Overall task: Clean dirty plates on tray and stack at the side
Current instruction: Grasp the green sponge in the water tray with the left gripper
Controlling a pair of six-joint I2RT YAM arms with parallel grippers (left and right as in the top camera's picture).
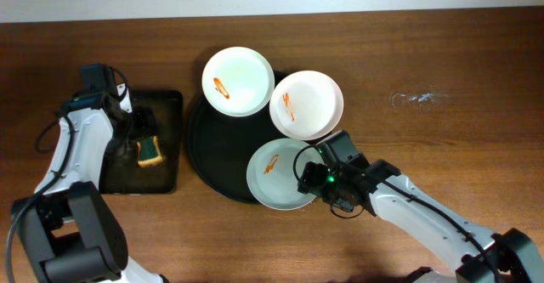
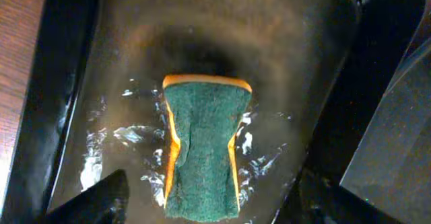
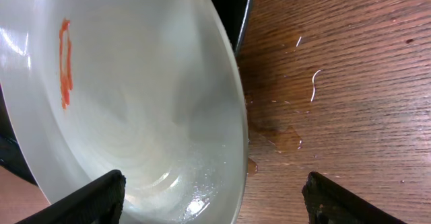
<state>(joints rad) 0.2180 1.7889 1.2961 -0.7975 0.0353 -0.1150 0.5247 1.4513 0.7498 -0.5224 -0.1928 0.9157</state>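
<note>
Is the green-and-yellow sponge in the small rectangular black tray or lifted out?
In it: the green-and-yellow sponge lies flat on the wet floor of the rectangular black tray, the left gripper open around it.

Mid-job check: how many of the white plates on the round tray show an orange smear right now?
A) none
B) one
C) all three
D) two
C: the overhead view shows an orange smear on the back-left plate, on the right plate and on the front plate.
</note>
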